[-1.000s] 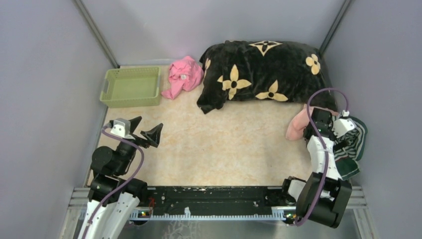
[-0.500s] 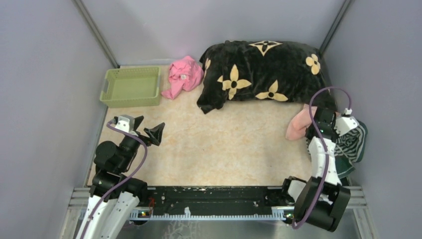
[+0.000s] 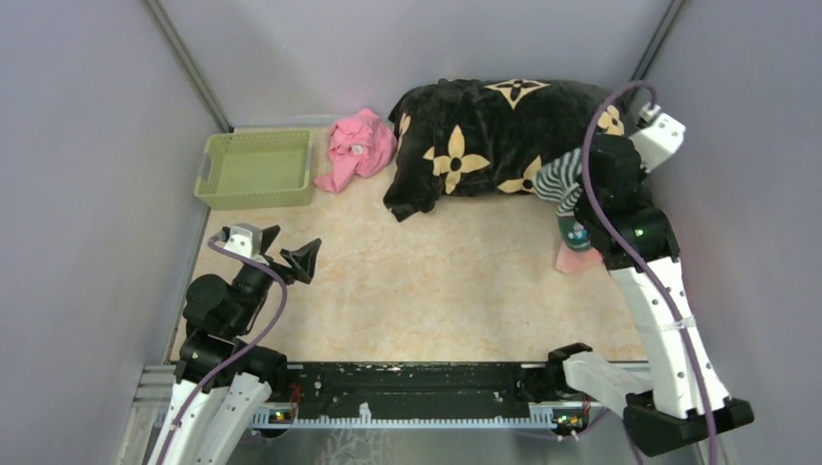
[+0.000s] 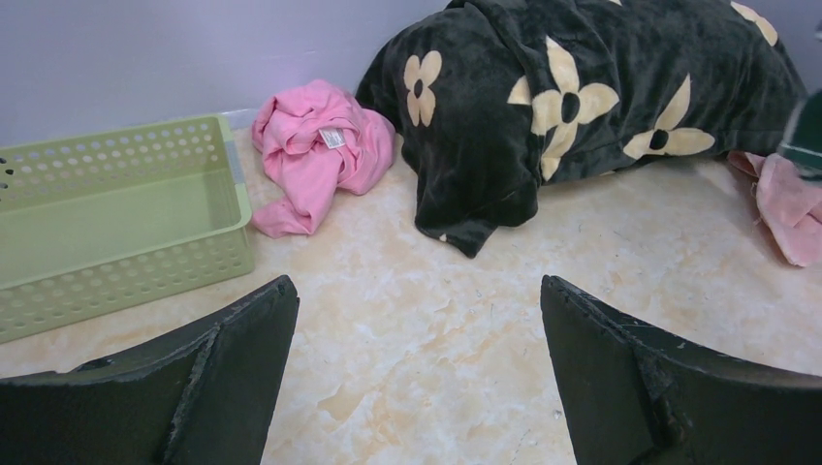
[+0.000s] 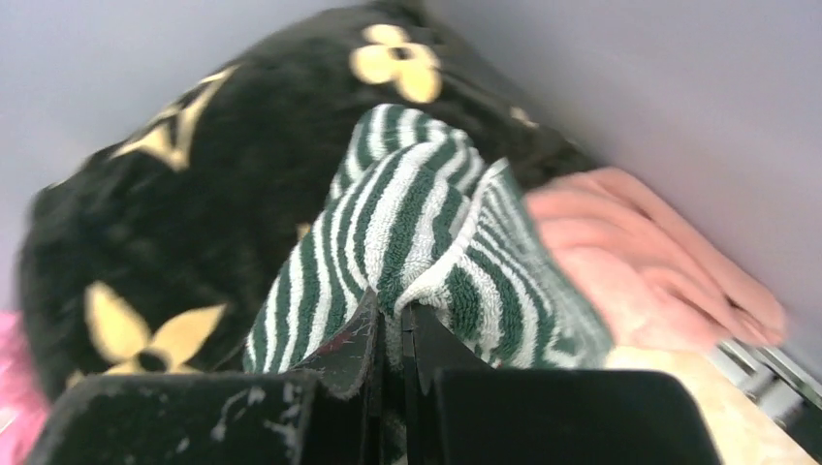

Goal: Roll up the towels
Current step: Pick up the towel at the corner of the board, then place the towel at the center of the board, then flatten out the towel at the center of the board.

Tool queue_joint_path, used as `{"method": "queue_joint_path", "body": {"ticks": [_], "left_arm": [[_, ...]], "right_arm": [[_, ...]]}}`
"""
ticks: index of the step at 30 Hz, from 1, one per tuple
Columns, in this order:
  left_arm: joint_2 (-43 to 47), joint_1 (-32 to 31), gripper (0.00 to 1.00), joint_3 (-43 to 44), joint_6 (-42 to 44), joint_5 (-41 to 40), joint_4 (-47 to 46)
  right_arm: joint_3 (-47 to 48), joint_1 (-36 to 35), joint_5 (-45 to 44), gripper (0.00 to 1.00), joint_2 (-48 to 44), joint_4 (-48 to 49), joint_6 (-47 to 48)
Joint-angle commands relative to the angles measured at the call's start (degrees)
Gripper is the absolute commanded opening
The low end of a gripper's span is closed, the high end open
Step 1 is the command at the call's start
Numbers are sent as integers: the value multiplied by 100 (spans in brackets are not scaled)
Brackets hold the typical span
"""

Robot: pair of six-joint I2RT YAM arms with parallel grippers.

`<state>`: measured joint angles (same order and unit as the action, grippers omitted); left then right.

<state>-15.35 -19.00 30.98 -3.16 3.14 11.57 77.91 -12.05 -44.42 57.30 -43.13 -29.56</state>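
My right gripper (image 5: 393,315) is shut on a fold of the dark green, white-striped towel (image 5: 417,213). In the top view this gripper (image 3: 576,170) is raised at the back right, and the striped towel (image 3: 560,186) hangs bunched from it in front of the black blanket. The pale salmon-pink towel (image 3: 575,259) lies crumpled on the table below it, mostly hidden by the arm, and also shows in the wrist views (image 5: 640,262) (image 4: 790,203). My left gripper (image 3: 291,254) (image 4: 419,291) stands open above the marbled table at the near left, nothing between its fingers.
The big black blanket with tan flowers (image 3: 504,136) (image 4: 582,87) fills the back right. A bright pink garment (image 3: 357,147) lies beside it, and a light green basket (image 3: 215,179) (image 4: 116,281) stands at the back left. Grey walls close in both sides.
My right gripper has shut on the striped towel and lifted it from the right edge up and back toward the blanket. The left arm has barely shifted.
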Motion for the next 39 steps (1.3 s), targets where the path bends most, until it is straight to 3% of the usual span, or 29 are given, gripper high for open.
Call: {"method": "queue_joint_path", "body": {"ticks": [1, 7, 10, 15, 20, 25, 32, 39], "left_arm": [[64, -24, 99, 48, 33, -18, -40], [45, -16, 99, 85, 6, -26, 10], [-49, -11, 99, 175, -165, 17, 59], [-511, -16, 100, 411, -590, 192, 191], [-1172, -16, 99, 640, -1251, -61, 502], [-1951, -15, 99, 738, -1324, 678, 566], [-3612, -124, 99, 847, -1746, 2003, 381], [-4154, -490, 99, 547, -2242, 1085, 302]], "right_arm": [[869, -1567, -843, 0, 500, -458, 59], [1192, -3539, -756, 0, 1498, 189, 60], [1291, -4195, -512, 1, 2095, 724, 196], [1464, -4384, 517, 40, 2901, 1126, 262], [715, -4374, 904, 78, 2572, 1510, 657], [-644, -3839, 1666, 84, 1651, 1872, 743], [-2523, -2389, 3005, 86, 439, 2651, 785], [-3089, -1085, 3869, 82, 974, 3266, 1319]]}}
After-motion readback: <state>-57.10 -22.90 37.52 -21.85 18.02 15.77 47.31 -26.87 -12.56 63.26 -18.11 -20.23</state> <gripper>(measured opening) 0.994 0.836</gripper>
